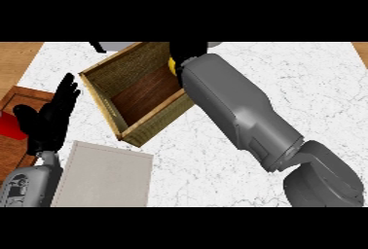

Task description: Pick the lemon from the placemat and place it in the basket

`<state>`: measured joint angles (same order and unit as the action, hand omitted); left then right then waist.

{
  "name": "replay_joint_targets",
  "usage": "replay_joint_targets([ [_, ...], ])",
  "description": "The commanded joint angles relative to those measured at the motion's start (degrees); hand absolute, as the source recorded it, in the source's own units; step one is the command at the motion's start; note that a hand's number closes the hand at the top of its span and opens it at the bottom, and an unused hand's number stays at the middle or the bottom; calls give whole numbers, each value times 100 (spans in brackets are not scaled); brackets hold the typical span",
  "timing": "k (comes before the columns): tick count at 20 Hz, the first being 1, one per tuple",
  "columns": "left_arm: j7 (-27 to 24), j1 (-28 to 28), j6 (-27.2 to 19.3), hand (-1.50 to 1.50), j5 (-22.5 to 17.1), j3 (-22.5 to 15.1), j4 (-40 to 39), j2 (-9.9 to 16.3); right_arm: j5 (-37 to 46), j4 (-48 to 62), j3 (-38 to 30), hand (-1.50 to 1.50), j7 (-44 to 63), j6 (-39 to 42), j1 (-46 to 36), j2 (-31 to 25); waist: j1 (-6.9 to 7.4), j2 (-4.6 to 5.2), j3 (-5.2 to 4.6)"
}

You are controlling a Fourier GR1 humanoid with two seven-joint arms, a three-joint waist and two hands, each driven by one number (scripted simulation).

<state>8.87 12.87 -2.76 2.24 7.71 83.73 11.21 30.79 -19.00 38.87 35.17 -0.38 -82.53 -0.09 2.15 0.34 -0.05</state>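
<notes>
Now the right robot hand [188, 52] curls round the lemon [173, 66] over the basket [108, 104]; the left robot hand [50, 121] rests open beside the placemat [104, 175].

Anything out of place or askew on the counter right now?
The basket sits skewed, corner-on to the placemat, not squared with it. Nothing looks spilled or damaged. The right hand is over the basket's far side with the lemon; the left hand rests open at left.

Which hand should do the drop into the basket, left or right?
Right. The right hand is already over the basket, curled round the lemon, a sliver of yellow showing. The left hand rests open at the view's left edge, beside the basket, holding nothing.
</notes>
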Motion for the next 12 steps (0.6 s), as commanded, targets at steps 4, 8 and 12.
replay_joint_targets([
  [4,-64,-90,-75,0,91,-91,-2,-99,-40,-160,-358,-150,230,-608,-20,9,-46,2,3],
  [8,-368,-376,200,0,-126,89,-17,83,-224,-614,-554,-150,288,-1572,304,9,4,0,1],
  [12,-141,-184,269,0,-243,157,62,157,-482,-814,-997,-150,390,-2089,65,9,8,-3,3],
])
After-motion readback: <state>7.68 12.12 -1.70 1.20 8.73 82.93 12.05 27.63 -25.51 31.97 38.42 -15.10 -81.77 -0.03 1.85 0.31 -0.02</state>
